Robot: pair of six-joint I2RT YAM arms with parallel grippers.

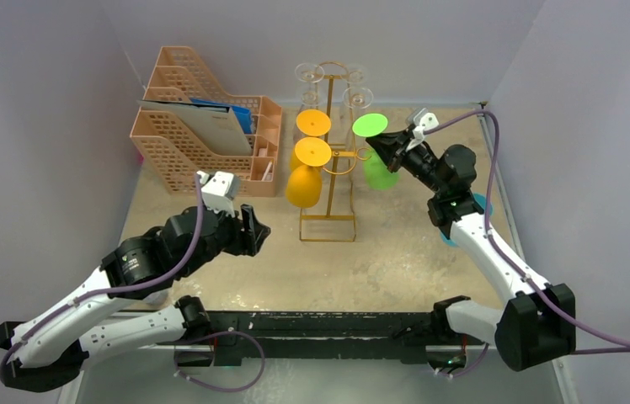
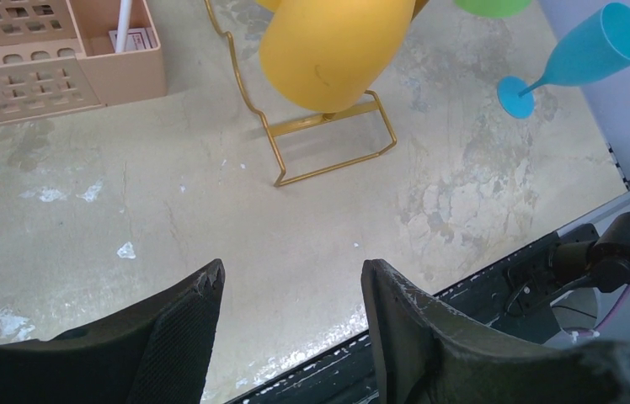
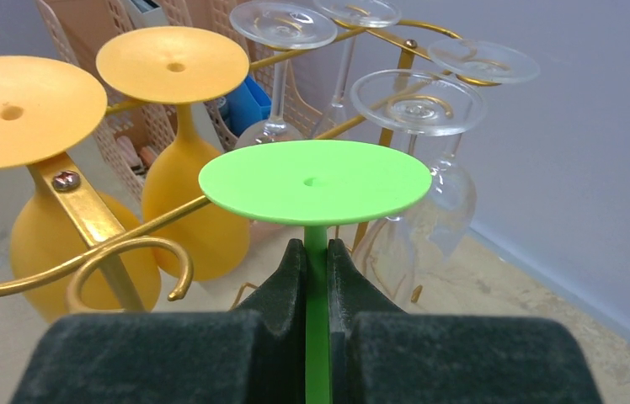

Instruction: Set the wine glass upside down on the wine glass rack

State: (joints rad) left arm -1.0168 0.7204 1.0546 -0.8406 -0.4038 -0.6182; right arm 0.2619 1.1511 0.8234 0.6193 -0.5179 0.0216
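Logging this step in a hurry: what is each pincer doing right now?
Left pincer: open, holding nothing.
Right pincer: closed on the stem of the green wine glass.

The green glass [image 3: 315, 181] pinched in the right claw [image 3: 316, 251] looks like smooth matt plastic, as do the orange glasses [image 3: 173, 63] left of it. The rack [image 3: 84, 210] beside it is glossy gold metal; clear glasses [image 3: 417, 105] beyond gleam. Under the left claw [image 2: 290, 273], the worktop [image 2: 168, 210] is rough, mottled, matt.
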